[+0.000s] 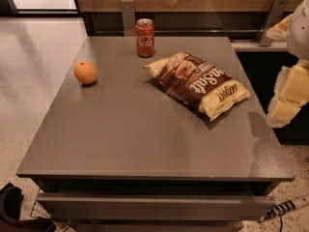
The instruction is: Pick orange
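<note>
The orange (85,72) is a small round fruit resting on the grey table (130,129) near its left edge, toward the back. My gripper (288,98) hangs at the right edge of the view, beyond the table's right side and far from the orange, with pale yellow fingers (284,111) pointing down. Nothing is seen in it.
A red soda can (145,37) stands upright at the table's back centre. A brown and yellow chip bag (198,82) lies right of centre. A wooden wall with metal brackets runs behind the table. A drawer front (154,207) sits below the table's front edge.
</note>
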Robot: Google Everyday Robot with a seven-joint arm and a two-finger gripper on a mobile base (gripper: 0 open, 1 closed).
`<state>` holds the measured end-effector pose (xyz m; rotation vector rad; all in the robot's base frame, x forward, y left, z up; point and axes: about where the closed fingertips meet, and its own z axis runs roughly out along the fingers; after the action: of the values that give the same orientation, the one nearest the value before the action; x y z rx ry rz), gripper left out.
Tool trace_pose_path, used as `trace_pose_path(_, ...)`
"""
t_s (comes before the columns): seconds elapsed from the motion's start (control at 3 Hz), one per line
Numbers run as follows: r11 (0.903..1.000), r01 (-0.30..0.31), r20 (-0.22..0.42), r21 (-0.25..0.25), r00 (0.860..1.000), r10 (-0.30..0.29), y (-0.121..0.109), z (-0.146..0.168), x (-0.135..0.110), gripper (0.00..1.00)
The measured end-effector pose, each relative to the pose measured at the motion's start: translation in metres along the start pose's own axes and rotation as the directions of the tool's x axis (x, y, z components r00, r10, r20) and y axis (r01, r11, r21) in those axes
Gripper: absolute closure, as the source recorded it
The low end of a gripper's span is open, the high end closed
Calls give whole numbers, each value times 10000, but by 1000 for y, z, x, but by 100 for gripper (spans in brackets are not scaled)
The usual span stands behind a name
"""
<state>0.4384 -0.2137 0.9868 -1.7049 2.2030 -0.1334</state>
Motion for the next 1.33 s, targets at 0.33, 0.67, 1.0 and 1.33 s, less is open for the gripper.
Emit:
trace_pose_path(0.33,10000,0,1,2,10000,0,0,0,0,0)
trace_pose_path(0.67,10000,15,165,57,9999,-16,-2,1,-3,0)
trace_pose_path(1.0,10000,-31,924,53,9957,26,-9,16,-23,0)
trace_pose_path(1.33,9997,-240,2629,39,9646,221,-20,48,-73,0)
